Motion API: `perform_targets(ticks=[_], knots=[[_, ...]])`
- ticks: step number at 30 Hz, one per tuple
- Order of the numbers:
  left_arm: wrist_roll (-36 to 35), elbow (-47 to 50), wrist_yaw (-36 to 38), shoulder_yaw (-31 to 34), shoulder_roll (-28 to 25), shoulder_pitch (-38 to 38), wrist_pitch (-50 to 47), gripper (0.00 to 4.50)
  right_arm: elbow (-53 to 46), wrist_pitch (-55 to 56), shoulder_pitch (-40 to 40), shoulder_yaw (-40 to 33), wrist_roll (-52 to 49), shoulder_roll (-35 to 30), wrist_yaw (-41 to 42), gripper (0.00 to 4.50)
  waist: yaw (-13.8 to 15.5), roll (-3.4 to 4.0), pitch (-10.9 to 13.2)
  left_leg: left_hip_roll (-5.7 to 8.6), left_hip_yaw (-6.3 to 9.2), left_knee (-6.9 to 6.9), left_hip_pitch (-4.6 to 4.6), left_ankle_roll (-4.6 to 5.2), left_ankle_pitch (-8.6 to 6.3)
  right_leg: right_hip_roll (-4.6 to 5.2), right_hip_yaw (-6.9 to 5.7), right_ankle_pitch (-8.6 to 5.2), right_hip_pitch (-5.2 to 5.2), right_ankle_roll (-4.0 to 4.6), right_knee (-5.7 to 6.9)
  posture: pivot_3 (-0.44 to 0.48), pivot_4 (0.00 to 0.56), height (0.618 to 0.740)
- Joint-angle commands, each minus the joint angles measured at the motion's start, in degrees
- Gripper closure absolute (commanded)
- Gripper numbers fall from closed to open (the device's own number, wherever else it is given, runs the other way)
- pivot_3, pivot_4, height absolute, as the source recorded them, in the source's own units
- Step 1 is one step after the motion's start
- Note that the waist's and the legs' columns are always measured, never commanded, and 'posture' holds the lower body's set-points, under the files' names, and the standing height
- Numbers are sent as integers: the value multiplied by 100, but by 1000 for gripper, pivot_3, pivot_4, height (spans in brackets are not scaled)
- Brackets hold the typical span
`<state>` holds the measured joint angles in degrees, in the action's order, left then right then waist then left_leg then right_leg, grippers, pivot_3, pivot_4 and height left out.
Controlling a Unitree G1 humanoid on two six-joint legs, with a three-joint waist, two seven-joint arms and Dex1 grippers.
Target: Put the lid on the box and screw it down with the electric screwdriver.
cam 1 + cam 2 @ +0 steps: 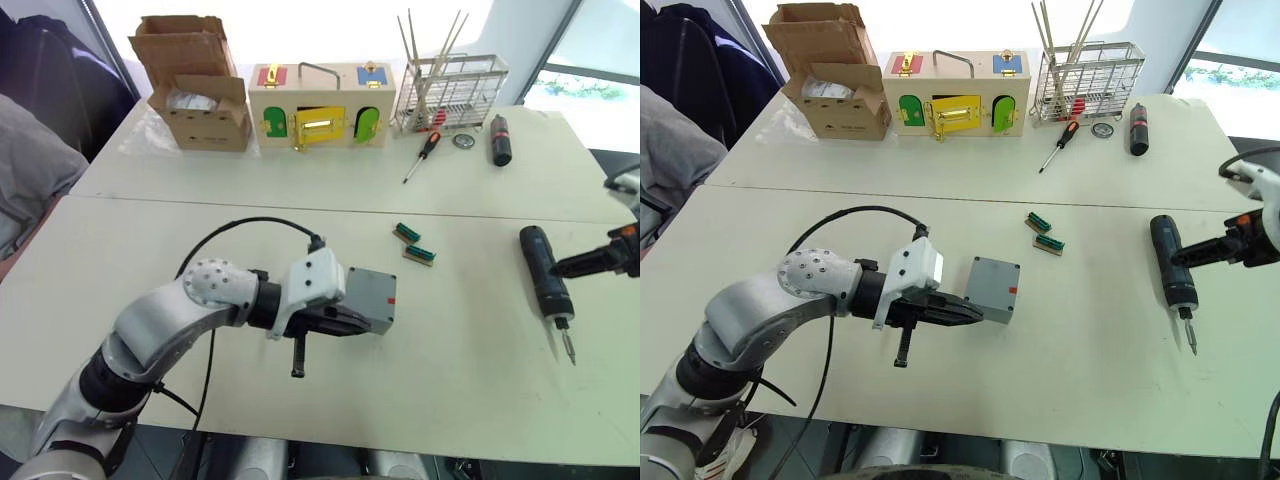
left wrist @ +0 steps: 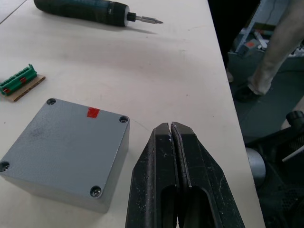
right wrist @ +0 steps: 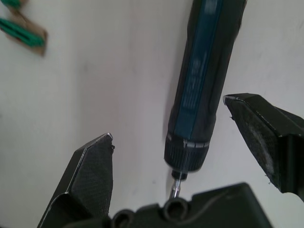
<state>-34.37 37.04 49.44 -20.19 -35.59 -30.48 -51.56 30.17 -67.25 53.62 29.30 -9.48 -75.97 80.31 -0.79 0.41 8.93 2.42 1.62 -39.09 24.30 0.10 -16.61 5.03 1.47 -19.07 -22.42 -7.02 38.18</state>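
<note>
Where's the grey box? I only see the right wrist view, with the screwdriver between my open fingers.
Observer: The box sits on the table in front of the left gripper, off to the left of the electric screwdriver.
Operator: Is its lid on?
Observer: Yes, the lid lies flat on top of the box.
Operator: Is the left gripper holding it?
Observer: No. Its fingers are shut and empty, just beside the box.
</note>
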Motion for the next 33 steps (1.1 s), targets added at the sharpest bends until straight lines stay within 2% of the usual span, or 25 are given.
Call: perform_targets(ticks=[1,5,10,17,20,25,30,33], knots=[[106,222,-148,-41,48,24,118,4500,530,59,186,206,446,62,249,229,11,0,0,0,0,1,1,0,0,0,0,0,-2,0,0,0,150,740],[79,280,-280,-52,127,48,81,4500,1112,158,307,285,754,344,297,229,28,0,0,2,2,0,6,-2,1,3,-2,0,-5,0,0,0,150,740],[-30,358,-538,0,296,177,-42,4500,2038,294,525,182,1049,1010,-17,229,-2,0,0,2,1,-1,4,-4,2,2,-1,0,-5,0,1,0,150,740],[-37,374,-809,49,350,225,-154,4500,3028,801,692,150,1512,1578,-273,229,13,-10,-5,6,3,-4,5,-7,4,3,-4,0,0,0,0,0,150,740],[-60,398,-887,86,341,269,-193,4500,3175,1053,648,155,1732,1732,-336,874,11,-16,-8,5,4,-6,0,-7,4,2,-4,0,7,0,-1,0,150,740],[-85,391,-987,115,362,279,-214,4500,3068,1203,458,193,1975,1819,-56,2546,10,-21,-11,5,7,-5,-3,-8,3,1,-6,0,9,0,-1,0,150,740],[-10,244,-1026,109,394,211,-139,4500,2656,1042,-20,43,2025,1732,79,2600,31,-57,-32,4,21,-4,-3,-8,3,0,-15,0,15,0,0,0,150,740],[-13,161,-966,135,375,186,-102,4500,2825,1193,227,-639,1861,1781,-556,2600,22,-65,-36,4,27,-4,-3,-9,3,0,-16,0,18,0,-2,0,150,740]])
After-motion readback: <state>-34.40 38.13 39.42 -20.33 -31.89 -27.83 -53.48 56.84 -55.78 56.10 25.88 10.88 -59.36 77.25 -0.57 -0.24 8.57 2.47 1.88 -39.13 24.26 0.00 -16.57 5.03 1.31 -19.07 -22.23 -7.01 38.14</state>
